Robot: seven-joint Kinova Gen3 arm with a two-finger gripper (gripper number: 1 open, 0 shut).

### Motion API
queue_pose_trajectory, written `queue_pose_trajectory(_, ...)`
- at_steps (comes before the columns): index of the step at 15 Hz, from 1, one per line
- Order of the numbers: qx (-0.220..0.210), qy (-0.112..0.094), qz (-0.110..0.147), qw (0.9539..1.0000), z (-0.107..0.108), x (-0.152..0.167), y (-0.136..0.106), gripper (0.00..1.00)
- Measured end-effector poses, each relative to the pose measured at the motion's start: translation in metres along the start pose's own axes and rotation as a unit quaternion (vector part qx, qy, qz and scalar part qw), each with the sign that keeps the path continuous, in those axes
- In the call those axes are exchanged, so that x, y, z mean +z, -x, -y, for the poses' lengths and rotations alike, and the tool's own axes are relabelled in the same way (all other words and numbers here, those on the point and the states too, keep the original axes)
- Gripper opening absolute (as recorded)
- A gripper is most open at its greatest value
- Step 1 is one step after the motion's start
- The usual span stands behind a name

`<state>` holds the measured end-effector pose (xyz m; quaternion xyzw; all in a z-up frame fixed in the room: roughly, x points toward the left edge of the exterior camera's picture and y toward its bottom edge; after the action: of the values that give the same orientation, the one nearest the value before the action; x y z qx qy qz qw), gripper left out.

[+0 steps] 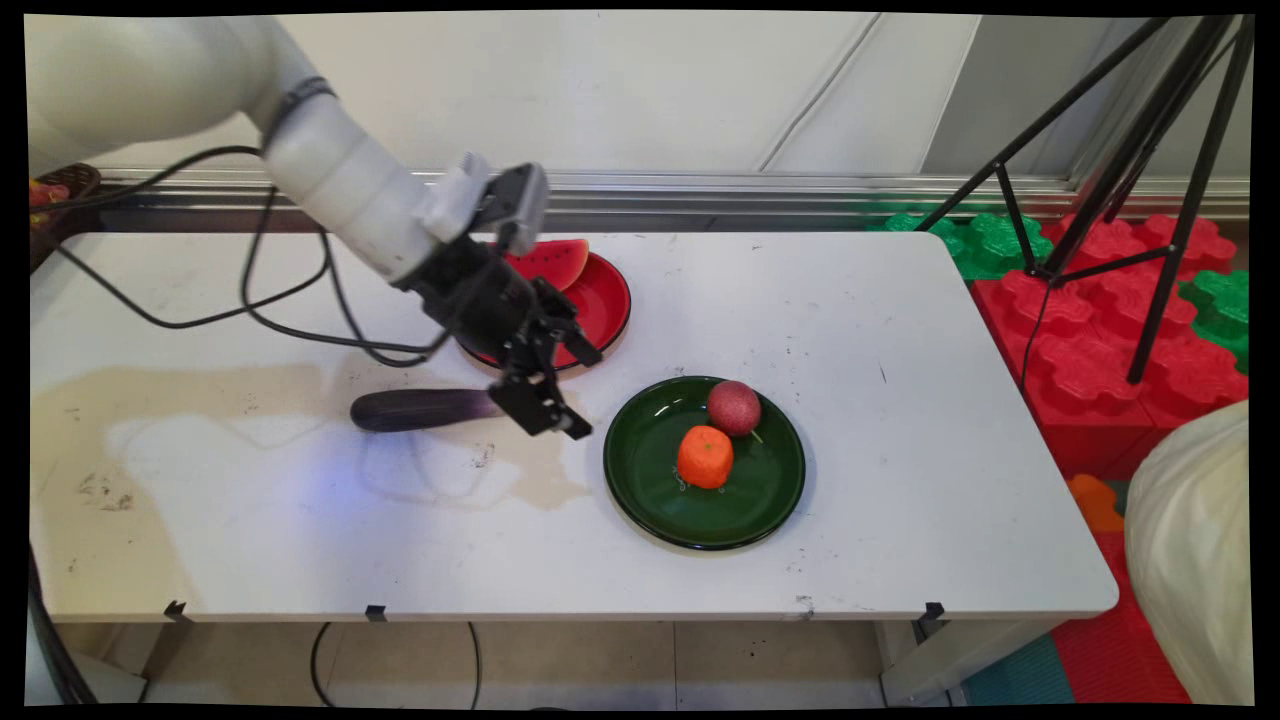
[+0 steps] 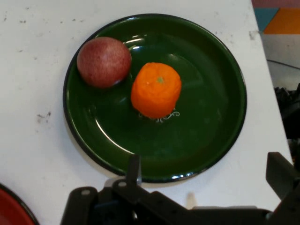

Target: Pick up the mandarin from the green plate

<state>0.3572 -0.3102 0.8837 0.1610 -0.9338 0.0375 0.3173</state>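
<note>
My gripper (image 1: 588,396) hangs open and empty just left of a dark green plate (image 1: 770,500), pointing toward it. In the hand view the gripper (image 2: 206,174) sits over that green plate's (image 2: 211,117) near rim. On the plate lie an orange fruit (image 1: 705,456) (image 2: 156,90) and, beside it, a round dark-red fruit (image 1: 734,407) (image 2: 103,62). A dark purple eggplant (image 1: 420,409) lies on the table right behind the gripper, its end hidden by the hand. Behind the arm stands a red plate (image 1: 605,300) holding a watermelon slice (image 1: 550,262).
Black cables (image 1: 250,300) droop from the arm onto the table's left half, where the arm's brownish shadow spreads. Off the right table edge stand a black tripod (image 1: 1150,160), red and green foam blocks (image 1: 1080,340) and a white sack (image 1: 1195,560).
</note>
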Motion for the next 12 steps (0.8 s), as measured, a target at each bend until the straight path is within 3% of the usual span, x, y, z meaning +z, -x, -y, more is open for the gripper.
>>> queue_pose_trajectory(12, -0.050, 0.000, 0.034, 0.9982, 0.018, 0.092, -0.032, 1.00)
